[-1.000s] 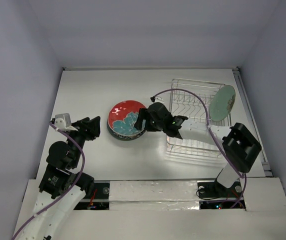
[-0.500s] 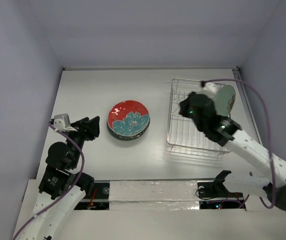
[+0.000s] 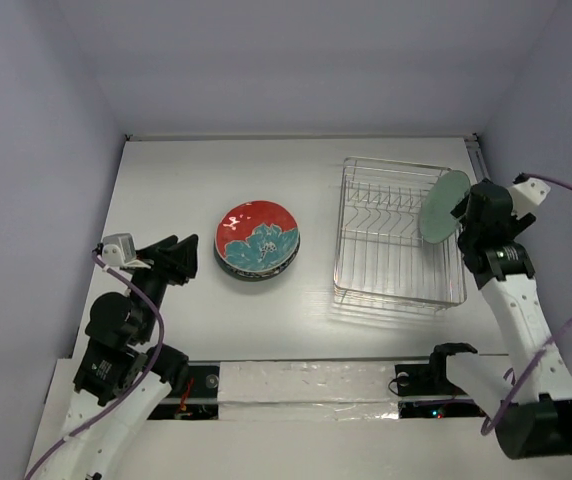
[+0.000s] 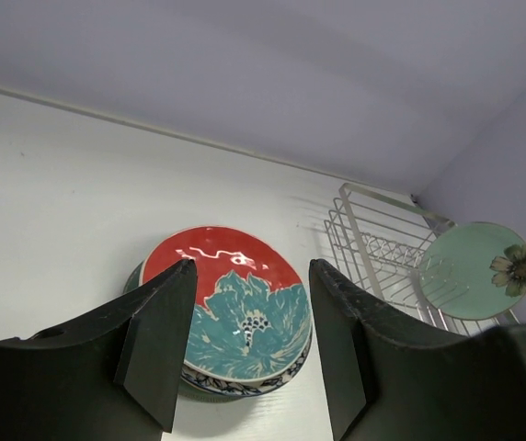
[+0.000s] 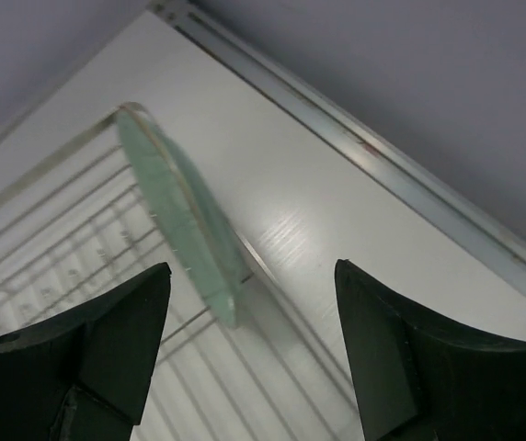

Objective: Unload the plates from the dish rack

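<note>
One pale green plate (image 3: pixel 443 206) with a flower stands on edge at the right end of the wire dish rack (image 3: pixel 391 290). In the right wrist view its rim (image 5: pixel 185 216) runs up between the fingers of my open right gripper (image 5: pixel 252 276), nearer the left finger and touching neither. From above, that gripper (image 3: pixel 463 215) sits just right of the plate. A red plate with a blue flower (image 3: pixel 257 238) tops a stack on the table; a blue floral rim (image 4: pixel 210 381) shows beneath it. My left gripper (image 3: pixel 181 258) is open, left of the stack, holding nothing.
A raised rail (image 5: pixel 401 175) runs along the table's right edge just beyond the rack. Grey walls close in the table at the back and both sides. The rack's other slots (image 4: pixel 378 248) hold nothing.
My right arm has swung from over the red plate stack, across the rack, to the green plate at the rack's right end. The left arm has hardly moved.
</note>
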Controlling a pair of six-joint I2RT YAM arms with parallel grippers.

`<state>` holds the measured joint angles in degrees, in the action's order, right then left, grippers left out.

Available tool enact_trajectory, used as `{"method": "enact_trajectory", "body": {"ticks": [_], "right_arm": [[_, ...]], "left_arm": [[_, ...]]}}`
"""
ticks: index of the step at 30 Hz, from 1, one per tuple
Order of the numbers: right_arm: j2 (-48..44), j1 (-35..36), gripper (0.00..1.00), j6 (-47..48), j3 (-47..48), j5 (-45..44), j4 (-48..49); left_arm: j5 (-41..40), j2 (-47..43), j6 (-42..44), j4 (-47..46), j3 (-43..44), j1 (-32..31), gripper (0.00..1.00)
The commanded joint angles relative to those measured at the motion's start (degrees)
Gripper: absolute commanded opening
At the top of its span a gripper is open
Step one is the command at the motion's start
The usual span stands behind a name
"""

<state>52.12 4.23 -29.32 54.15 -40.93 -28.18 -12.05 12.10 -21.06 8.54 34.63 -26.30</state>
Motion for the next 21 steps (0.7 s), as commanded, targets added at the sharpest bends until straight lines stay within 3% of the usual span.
{"method": "enact_trajectory", "body": {"ticks": [1,8,12,17,18,20,21], "right_arm": [[7.7,-4.2,0.76,7.2,1.3,5.2,3.4],[18.6,-4.8,0.66,15.2,5.6,6.5,5.9],[23.4,-5.9,0.53,17.5,7.8,5.2,6.5],[29.4,-5.9,0.51,21.0,10.6,0.6,6.2],[30.1,-5.9,0.43,21.2,11.2,0.2,6.1],[31.5,-5.9,0.37,21.1,12.5,-0.4,5.2],[32.4,-5.9,0.26,20.9,13.3,-0.6,4.5]], "left_arm": [[0.2,-1.3,0.2,-3.3,0.0,-0.5,0.48],[0.2,-3.2,0.2,-3.3,0.0,-1.1,0.48],[0.2,-3.6,0.2,-3.3,0.0,-1.1,0.48],[0.2,-3.9,0.3,-3.2,0.2,-1.6,0.48],[0.2,-3.8,0.3,-3.2,0.2,-1.6,0.48],[0.2,-3.7,0.3,-3.1,0.2,-1.6,0.48],[0.2,-3.7,0.4,-3.2,0.2,-1.6,0.48]]}}
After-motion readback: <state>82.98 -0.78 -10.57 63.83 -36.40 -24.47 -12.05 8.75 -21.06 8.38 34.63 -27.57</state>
